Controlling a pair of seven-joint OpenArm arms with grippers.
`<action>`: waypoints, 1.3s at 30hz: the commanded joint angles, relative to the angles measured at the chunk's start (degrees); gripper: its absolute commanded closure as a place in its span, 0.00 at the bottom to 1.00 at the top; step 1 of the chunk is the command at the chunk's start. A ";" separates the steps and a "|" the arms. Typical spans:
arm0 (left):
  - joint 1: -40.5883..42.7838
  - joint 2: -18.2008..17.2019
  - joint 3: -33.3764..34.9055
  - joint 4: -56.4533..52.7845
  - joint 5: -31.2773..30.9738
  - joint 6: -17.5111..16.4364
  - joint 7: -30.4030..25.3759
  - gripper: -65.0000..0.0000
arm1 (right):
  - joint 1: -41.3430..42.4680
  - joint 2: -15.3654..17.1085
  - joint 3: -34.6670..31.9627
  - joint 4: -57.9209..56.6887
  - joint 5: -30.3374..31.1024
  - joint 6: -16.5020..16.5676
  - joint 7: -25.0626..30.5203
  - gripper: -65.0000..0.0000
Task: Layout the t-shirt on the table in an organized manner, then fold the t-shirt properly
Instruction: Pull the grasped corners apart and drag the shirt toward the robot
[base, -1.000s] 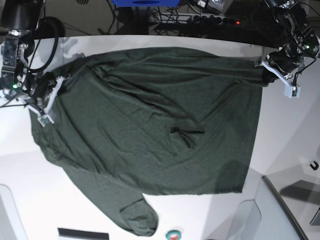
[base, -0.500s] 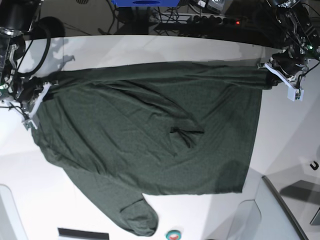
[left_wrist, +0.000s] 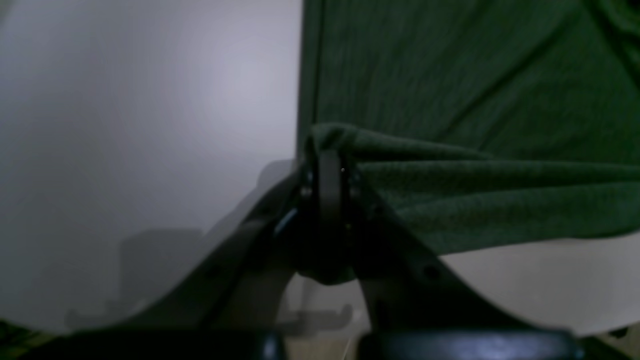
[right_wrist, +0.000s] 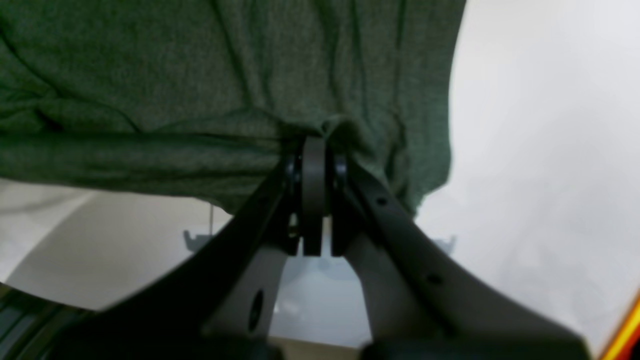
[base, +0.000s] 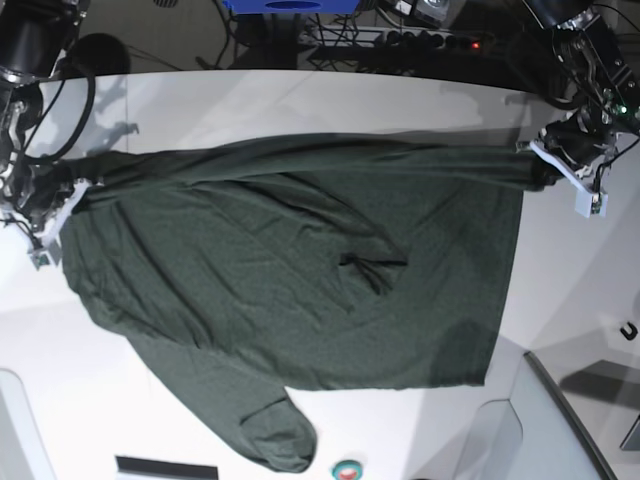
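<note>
The t-shirt (base: 300, 290) was spread over the white desk (base: 560, 300), one sleeve trailing nearest the camera. A risk was judged — thin fabric could be dragged askew or slipped free if the far edge were pulled unevenly. That edge was held taut between both arms: left claw (left_wrist: 327, 165) and right claw (right_wrist: 314, 150) each clamped on bunched cloth, set low at opposite sides.

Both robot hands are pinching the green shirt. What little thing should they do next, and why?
Probably lower the pinched edge onto the table and let go. The left gripper and right gripper are each shut on a corner of the t-shirt, with that far edge stretched fairly straight between them and raised off the tabletop, while the rest lies mostly spread, a small wrinkle near its middle.
</note>
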 joint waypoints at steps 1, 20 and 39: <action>-0.64 -0.91 -0.21 0.44 -0.40 -0.30 -0.80 1.00 | 1.13 0.86 0.25 -0.02 -0.04 0.15 0.93 0.99; -5.56 -0.91 5.24 -3.95 -0.40 -0.30 -1.06 1.00 | 5.35 1.04 0.34 -11.98 -0.13 0.06 8.06 0.99; -9.08 -1.44 10.52 -8.88 6.19 2.82 -6.42 1.00 | 6.14 0.86 0.34 -12.59 -0.04 -5.21 10.60 0.99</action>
